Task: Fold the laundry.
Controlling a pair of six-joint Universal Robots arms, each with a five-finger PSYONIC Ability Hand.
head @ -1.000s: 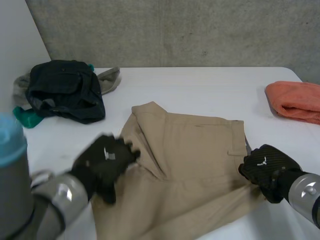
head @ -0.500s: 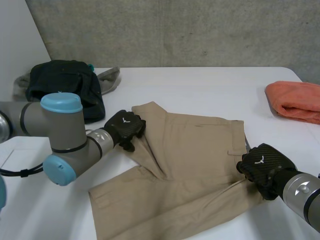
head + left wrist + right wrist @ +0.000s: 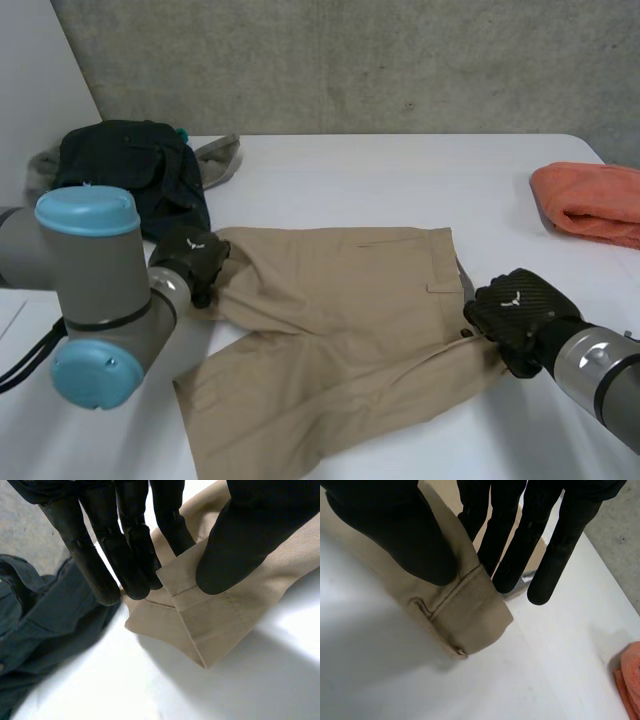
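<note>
Shorts (image 3: 340,320) are spread flat on the near table (image 3: 400,170), no fold made yet. A leg hem is pinched by the left hand (image 3: 190,258), the waistband corner by the right hand (image 3: 515,315). Farther back, a dark heap (image 3: 130,175) is left unsorted.

We see a white desk (image 3: 380,180). Tan shorts (image 3: 340,320) lie spread nearly flat on it between our two hands. Our left hand (image 3: 190,258) pinches a hem corner, and our right hand (image 3: 512,315) pinches the waistband at the opposite side. Just beyond the left hand sits a heap of dark clothes (image 3: 130,170), with a grey cloth (image 3: 218,158) poking out from under it. Well beyond the right hand, near the desk's edge, lies a folded orange cloth (image 3: 590,200).
</note>
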